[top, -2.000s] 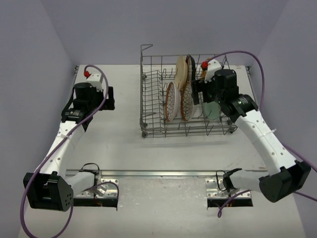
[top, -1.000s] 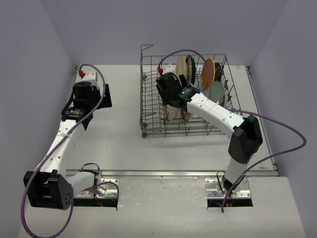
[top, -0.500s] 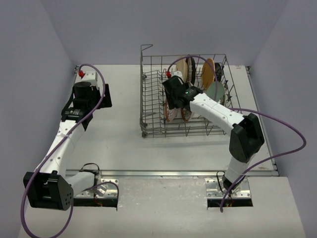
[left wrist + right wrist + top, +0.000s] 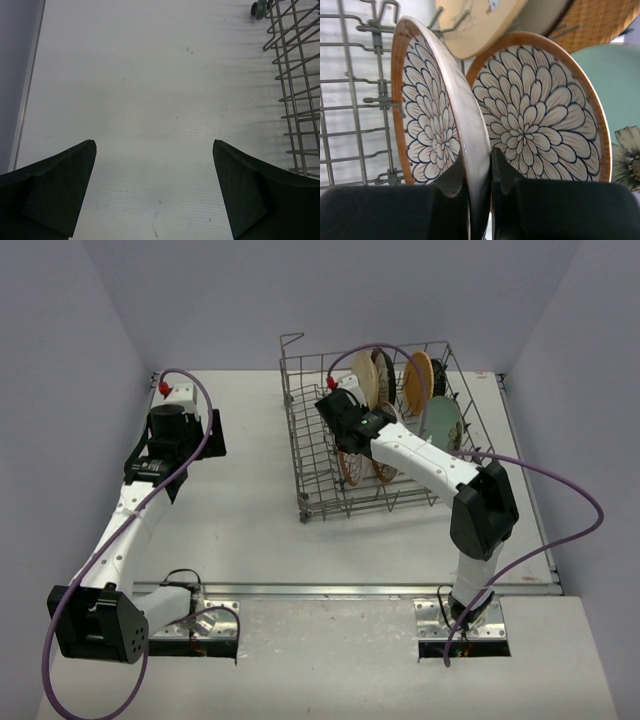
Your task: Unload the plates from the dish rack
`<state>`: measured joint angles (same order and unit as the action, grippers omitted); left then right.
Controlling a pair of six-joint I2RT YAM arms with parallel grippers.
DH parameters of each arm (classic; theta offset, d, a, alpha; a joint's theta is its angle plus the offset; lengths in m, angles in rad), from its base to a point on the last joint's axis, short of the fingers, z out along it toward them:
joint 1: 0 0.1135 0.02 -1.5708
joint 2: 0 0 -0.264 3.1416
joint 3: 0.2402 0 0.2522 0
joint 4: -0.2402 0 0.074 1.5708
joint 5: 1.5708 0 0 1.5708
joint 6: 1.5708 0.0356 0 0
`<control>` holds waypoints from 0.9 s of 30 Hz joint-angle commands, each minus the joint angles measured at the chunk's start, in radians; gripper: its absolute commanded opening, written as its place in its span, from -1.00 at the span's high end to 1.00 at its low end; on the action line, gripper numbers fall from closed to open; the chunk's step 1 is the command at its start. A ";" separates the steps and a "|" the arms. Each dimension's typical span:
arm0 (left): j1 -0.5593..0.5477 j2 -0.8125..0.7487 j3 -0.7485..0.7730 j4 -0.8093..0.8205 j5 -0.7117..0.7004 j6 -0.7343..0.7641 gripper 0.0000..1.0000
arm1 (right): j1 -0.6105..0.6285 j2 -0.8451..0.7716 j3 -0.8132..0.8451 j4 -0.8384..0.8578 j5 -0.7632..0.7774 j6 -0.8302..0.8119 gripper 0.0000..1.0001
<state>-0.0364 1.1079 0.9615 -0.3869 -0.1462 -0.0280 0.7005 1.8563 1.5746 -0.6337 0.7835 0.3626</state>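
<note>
The grey wire dish rack (image 4: 300, 455) stands at the back middle of the table, skewed. Two white plates with floral pattern stand upright in it, side by side. My right gripper (image 4: 479, 172) is shut on the rim of the left floral plate (image 4: 427, 130), one finger on each face; the other floral plate (image 4: 540, 120) stands just right of it. In the top view the right gripper (image 4: 350, 440) reaches into the rack from the right. Behind stand a cream plate (image 4: 364, 375), an orange-tan plate (image 4: 418, 382) and a mint green plate (image 4: 443, 423). My left gripper (image 4: 154, 145) is open over bare table.
The left gripper (image 4: 215, 432) hovers left of the rack, whose wire side (image 4: 295, 90) and a corner wheel (image 4: 259, 9) show at its right. Purple walls close in left, right and behind. A metal rail (image 4: 340, 589) runs along the table's near edge.
My right gripper has closed on the left floral plate's rim. The rack has shifted and turned a little on the table. The left arm has not moved.
</note>
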 commanded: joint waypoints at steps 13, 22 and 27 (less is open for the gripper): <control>-0.003 0.000 0.046 0.027 -0.006 -0.006 -1.00 | 0.111 -0.088 0.004 0.586 0.254 -0.697 1.00; -0.003 -0.004 0.087 0.002 -0.001 0.008 -1.00 | 0.116 -0.175 -0.001 0.706 0.251 -0.805 1.00; -0.003 -0.051 0.118 0.041 0.113 0.010 -1.00 | 0.106 -0.277 -0.015 0.737 0.216 -0.848 1.00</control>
<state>-0.0364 1.1101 1.0174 -0.4066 -0.1146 -0.0238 0.8138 1.7418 1.5354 -0.0999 0.9455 -0.4114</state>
